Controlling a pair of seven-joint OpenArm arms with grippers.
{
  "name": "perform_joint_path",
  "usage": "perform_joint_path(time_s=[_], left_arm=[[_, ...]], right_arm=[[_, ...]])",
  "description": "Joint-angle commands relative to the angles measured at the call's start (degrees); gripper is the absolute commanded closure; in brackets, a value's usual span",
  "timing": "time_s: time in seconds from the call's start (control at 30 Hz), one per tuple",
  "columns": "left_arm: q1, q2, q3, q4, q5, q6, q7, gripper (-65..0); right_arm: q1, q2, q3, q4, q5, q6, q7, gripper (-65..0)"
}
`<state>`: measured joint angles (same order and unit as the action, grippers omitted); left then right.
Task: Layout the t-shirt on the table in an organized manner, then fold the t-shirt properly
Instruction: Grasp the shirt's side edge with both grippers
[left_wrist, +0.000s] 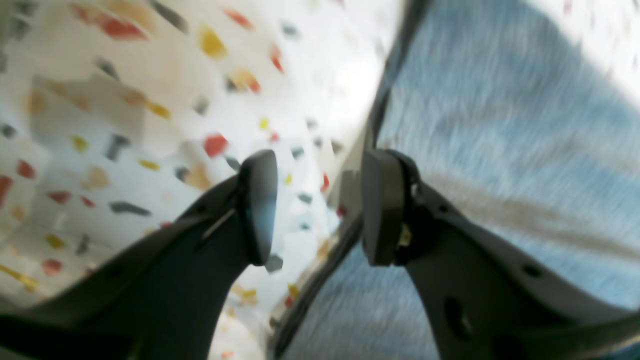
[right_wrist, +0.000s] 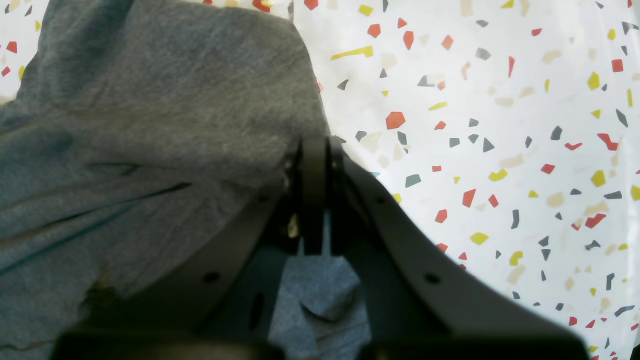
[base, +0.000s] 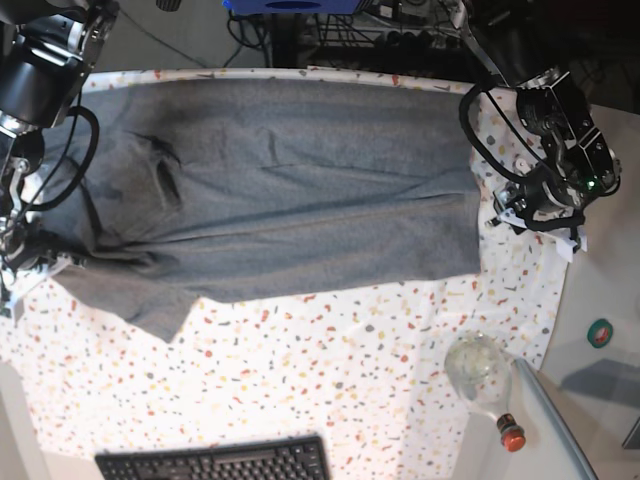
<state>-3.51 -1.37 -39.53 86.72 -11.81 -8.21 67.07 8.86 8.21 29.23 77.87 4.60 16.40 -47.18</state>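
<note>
Speckled terrazzo cloth covers your table (base: 330, 380), and the grey t-shirt (base: 290, 190) lies spread across its far half, folded lengthwise. Your left gripper (left_wrist: 317, 207) has its jaws parted over the shirt's edge, holding nothing. Your right gripper (right_wrist: 315, 195) is clenched on shirt fabric at the opposite end.

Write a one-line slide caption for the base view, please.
Grey t-shirt spread across the speckled table, one gripper at each end.

Black keyboard (base: 215, 462) at near edge; clear bottle (base: 482, 375), red-capped, lying right.
</note>
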Motion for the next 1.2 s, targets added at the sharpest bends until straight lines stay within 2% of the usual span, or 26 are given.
perform_joint_path(time_s=[0.0,0.17,0.3,0.4,0.57,0.83,0.87,0.9,0.93,0.97,1.17], left_arm=[[-1.9,-0.6,-0.5,1.0,-0.5,-0.4,-1.5,-27.5],[-6.6,-1.8,0.5,-9.8,-0.5,-0.4,-10.2,-27.5],[-10.7,-3.1,1.4,-21.1,-0.5,-0.5,-14.5,-27.5],[-11.7,-3.2,1.4,-24.0,-0.5,-0.5,-17.4,-27.5],[-11.8,-3.0,4.1,-23.7,-0.5,-4.0,-17.6,-27.5],[-12.4,-3.2,4.7,-23.8,-0.5,-4.4,-17.7,-25.8],[-12.4,-3.4,4.7,-23.8,-0.5,-4.4,-17.7,-22.4],[-12.4,-3.7,4.7,-23.8,-0.5,-4.4,-17.7,-15.8],[-12.4,-4.0,4.7,-24.0,-0.5,-4.2,-17.7,-3.9],[-12.4,-4.0,4.7,-24.2,-0.5,-4.2,-17.8,0.0],[-13.0,-4.1,4.6,-24.3,-0.5,-4.1,-17.7,0.0]], right_arm=[[1.4,0.8,0.0,1.0,0.2,0.2,1.2,0.0],[1.4,0.8,0.0,1.0,0.2,0.2,1.2,0.0],[1.4,0.7,0.0,1.0,0.2,0.2,1.2,0.0],[1.4,0.7,0.0,1.0,0.1,0.2,1.2,0.0],[1.3,0.7,0.0,0.4,0.1,0.2,1.2,0.0],[1.4,0.7,0.0,-1.4,0.1,0.2,1.2,0.0],[1.4,0.7,0.0,-1.4,0.1,0.2,1.2,0.0],[1.4,0.7,0.0,-1.4,0.1,0.2,1.2,0.0],[1.4,0.8,0.0,-1.3,0.1,0.2,1.2,0.0],[1.4,0.8,0.0,-1.2,0.1,0.2,1.2,0.0],[1.4,0.8,0.0,-1.2,0.1,0.2,1.2,0.0]])
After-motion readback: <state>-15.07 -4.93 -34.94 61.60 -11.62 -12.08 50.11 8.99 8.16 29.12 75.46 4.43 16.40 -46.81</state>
